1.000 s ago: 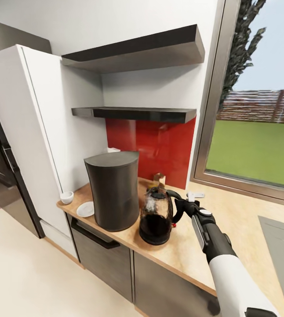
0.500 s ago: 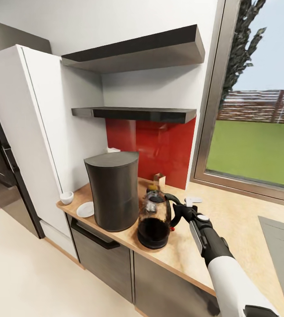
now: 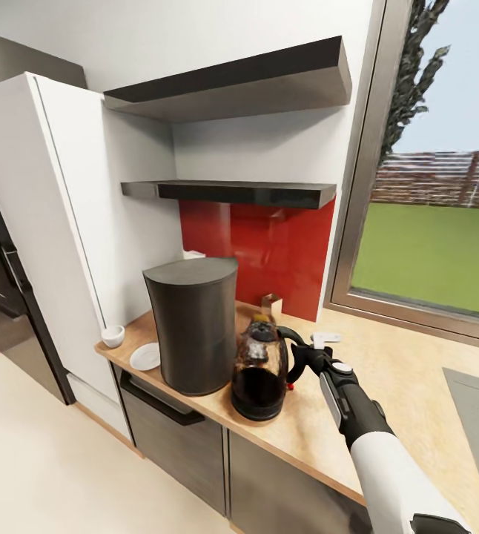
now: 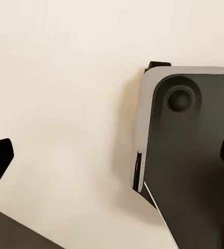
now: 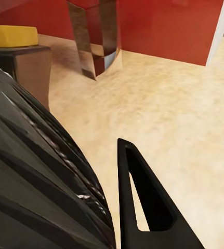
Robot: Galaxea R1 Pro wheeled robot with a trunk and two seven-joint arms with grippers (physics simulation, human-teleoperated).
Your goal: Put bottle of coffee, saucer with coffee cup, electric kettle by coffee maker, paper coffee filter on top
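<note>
- Step in hand, by my judgement: placing the electric kettle (image 3: 260, 378) next to the coffee maker (image 3: 192, 324). The kettle stands on the worktop (image 3: 388, 371) at the maker's 3 o'clock, just beside it and apparently touching.
- My right claw (image 3: 306, 358) is pinching the kettle's handle, at the kettle's 3 o'clock.
- In the right wrist view the dark ribbed kettle handle (image 5: 34, 187) sits beside one finger (image 5: 143, 207).
- My left claw (image 4: 112, 155) is spread; its two tips flank pale floor and a corner of my own base.
- Kettle condition: upright, glassy body, dark in its lower half, black base and lid. No tilt seen.
- Next move, as I judge it: confirm the base sits flat, spread the right claw, and draw back towards 4 o'clock without dragging the handle.
- Risk: a snagged handle could pull the kettle off the near worktop edge.
- Other items: saucer (image 3: 145, 356) and coffee cup (image 3: 112, 336) lie at the maker's 9 o'clock, the cup on the worktop and apart from the saucer. That step looks outstanding.
- A small yellow-capped container (image 3: 260, 320) stands behind the kettle; I cannot tell whether it is the coffee bottle.
</note>
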